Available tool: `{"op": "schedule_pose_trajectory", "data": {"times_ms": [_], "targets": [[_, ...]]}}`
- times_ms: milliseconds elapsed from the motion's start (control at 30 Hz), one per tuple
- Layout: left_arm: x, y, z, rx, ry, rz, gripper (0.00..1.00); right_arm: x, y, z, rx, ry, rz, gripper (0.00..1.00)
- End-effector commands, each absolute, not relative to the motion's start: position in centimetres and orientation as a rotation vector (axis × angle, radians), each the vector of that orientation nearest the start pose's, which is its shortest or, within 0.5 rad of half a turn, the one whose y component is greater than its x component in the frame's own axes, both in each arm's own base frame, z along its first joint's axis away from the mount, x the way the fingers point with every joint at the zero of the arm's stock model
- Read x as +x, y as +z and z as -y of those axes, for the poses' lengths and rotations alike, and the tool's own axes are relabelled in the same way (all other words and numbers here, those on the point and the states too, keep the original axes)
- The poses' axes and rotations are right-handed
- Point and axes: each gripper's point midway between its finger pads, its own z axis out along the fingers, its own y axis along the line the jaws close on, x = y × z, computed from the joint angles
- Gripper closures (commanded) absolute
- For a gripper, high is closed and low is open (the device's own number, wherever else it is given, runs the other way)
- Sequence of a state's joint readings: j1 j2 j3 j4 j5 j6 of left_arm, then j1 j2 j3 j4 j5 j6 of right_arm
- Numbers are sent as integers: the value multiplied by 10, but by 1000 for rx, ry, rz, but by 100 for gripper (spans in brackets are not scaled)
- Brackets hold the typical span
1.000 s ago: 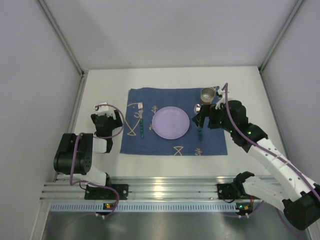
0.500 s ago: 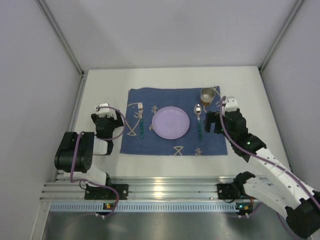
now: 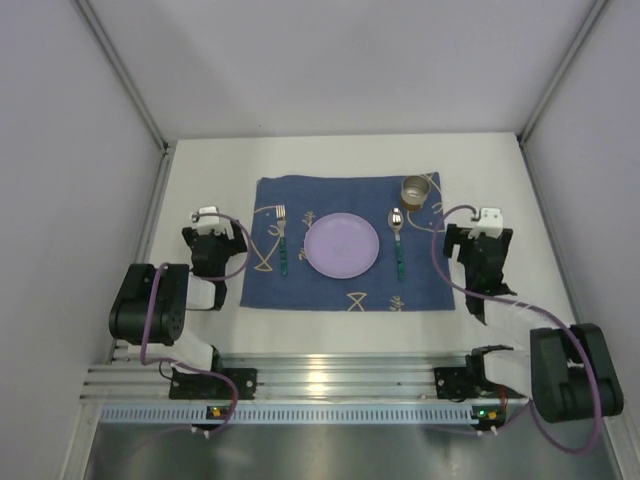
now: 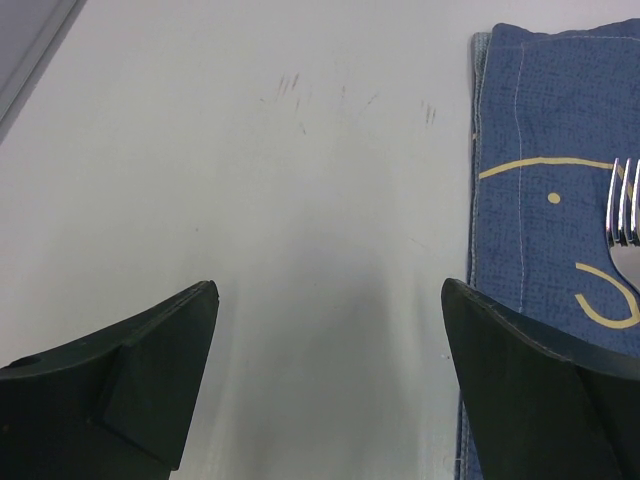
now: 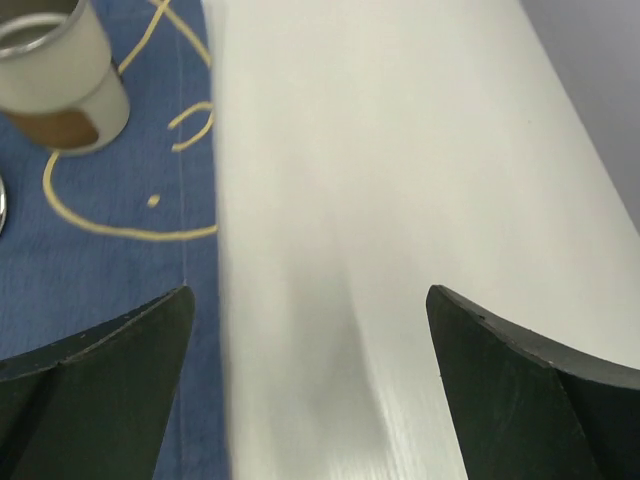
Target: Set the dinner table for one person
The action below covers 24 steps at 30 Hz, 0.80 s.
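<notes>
The white dinner table (image 3: 345, 155) carries a dark blue placemat (image 3: 345, 290) with pale fish drawings. On the mat lie a lilac plate (image 3: 342, 245), a fork (image 3: 282, 240) to its left, a spoon (image 3: 398, 240) to its right, and a metal cup (image 3: 415, 190) at the far right corner. My left gripper (image 3: 213, 238) is open and empty over bare table left of the mat (image 4: 530, 200); fork tines (image 4: 625, 215) show. My right gripper (image 3: 478, 243) is open and empty over the mat's right edge (image 5: 110, 260); the cup (image 5: 55, 75) shows at far left.
Grey walls enclose the table on the left, back and right. An aluminium rail (image 3: 330, 380) with the arm bases runs along the near edge. Bare table (image 5: 400, 150) lies right of the mat and behind it.
My right arm has drawn back from the spoon and cup, moving right and toward its base and folding low. The spoon stays on the mat. The left arm has not moved.
</notes>
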State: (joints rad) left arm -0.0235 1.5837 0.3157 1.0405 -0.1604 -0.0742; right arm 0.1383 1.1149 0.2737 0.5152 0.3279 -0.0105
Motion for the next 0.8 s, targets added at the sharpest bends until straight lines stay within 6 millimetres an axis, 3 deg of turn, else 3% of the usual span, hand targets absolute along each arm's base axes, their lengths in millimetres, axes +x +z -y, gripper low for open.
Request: {"op": "schedule_pose_trajectory", "data": {"times_ms": [0, 167, 367, 767], "targets": [[391, 84, -12, -138, 58, -1713, 2, 361, 151, 8, 67, -92, -1560, 0], [391, 84, -12, -138, 58, -1711, 2, 363, 127, -25, -184, -7, -1520, 0], [391, 84, -12, -139, 59, -1711, 2, 380, 121, 2, 10, -83, -1597, 0], [391, 84, -12, -139, 59, -1711, 2, 380, 121, 3, 17, -84, -1599, 0]]}}
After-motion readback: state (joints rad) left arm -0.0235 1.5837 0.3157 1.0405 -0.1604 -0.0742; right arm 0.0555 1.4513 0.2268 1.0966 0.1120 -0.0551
